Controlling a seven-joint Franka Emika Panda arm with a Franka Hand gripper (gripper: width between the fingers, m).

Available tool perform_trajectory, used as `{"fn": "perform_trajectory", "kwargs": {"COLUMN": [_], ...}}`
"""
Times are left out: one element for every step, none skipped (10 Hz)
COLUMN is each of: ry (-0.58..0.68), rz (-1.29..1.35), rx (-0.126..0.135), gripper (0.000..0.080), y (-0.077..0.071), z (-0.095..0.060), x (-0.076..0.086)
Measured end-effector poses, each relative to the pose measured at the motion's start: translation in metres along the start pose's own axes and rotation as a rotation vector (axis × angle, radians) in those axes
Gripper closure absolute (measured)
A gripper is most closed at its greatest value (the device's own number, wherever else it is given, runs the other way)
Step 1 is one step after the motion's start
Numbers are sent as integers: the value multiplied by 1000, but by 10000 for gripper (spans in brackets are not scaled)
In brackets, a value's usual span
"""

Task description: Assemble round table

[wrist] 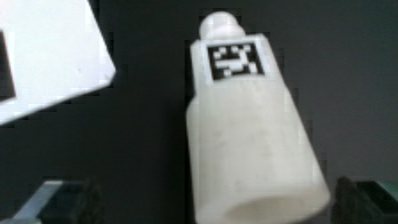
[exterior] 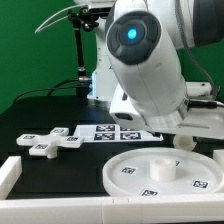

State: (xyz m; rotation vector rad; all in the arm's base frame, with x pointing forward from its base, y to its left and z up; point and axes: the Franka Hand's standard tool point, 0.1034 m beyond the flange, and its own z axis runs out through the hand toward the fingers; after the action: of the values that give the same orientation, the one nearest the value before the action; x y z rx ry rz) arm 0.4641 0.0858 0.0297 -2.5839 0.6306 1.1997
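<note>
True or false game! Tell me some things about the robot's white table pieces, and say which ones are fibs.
1. The cross-shaped foot piece lies on the black table. True.
2. The round disc is black. False: it is white.
3. The post has a black-and-white tag on it. True.
4. The gripper is squeezing the foot piece. False: its fingers stand apart, with the post between them.

black table (exterior: 30,118) with disc (exterior: 165,173), foot piece (exterior: 50,142), marker board (exterior: 113,132)
</note>
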Motion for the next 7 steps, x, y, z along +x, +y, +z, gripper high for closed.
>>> {"fn": "perform_trajectory", "kwargs": {"ry": [-40,-64,-45,-42,-34,-26,-16], "rz": [-4,-9,-15,-18,-23,-33,-41], "rx": [-6,-9,-8,-10,-15,-20,-26], "gripper": [150,150,150,150,150,150,150], "y": [-2,-4,-8,-10,-13,-16,-20], "z": [-2,-5,-8,-7,-3,3,9], "x": [0,2,3,2,3,3,3]}}
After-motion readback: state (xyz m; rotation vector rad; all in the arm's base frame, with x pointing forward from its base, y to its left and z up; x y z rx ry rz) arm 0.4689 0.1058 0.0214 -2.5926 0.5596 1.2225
